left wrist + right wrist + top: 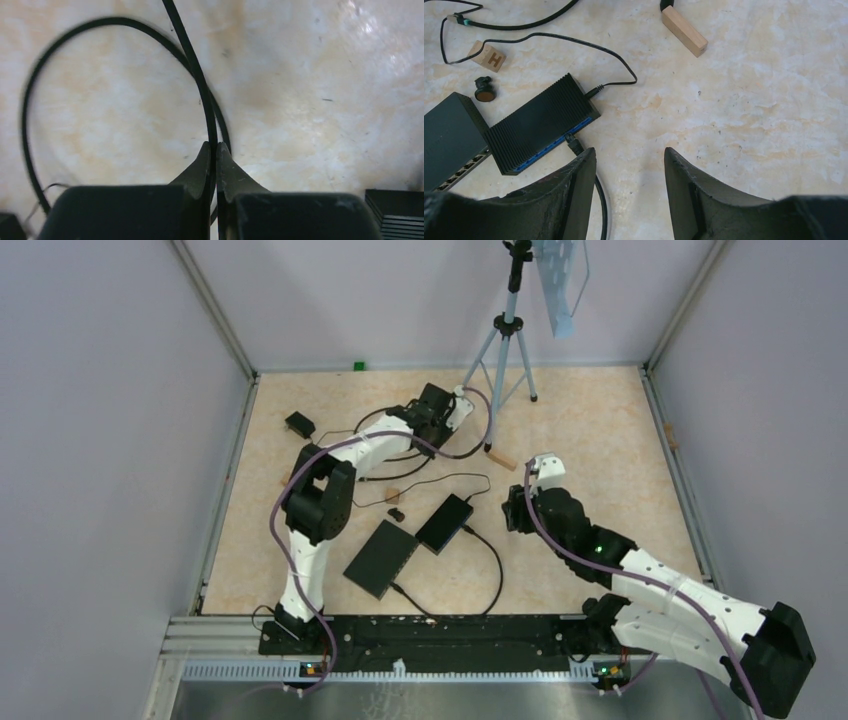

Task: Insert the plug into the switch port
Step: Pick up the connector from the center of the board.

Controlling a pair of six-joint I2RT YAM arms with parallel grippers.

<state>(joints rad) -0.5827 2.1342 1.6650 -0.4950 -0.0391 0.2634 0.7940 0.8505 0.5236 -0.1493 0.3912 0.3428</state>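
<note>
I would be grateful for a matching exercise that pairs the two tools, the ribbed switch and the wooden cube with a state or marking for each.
Things:
1. left tool
2. right tool
3. ribbed switch
4. wooden cube

States or markings:
A. bears the letter H
B. shut on a thin black cable
C. blue along its port side
D. open, nothing between its fingers

Pairs: 1-B, 2-D, 3-C, 4-A
</note>
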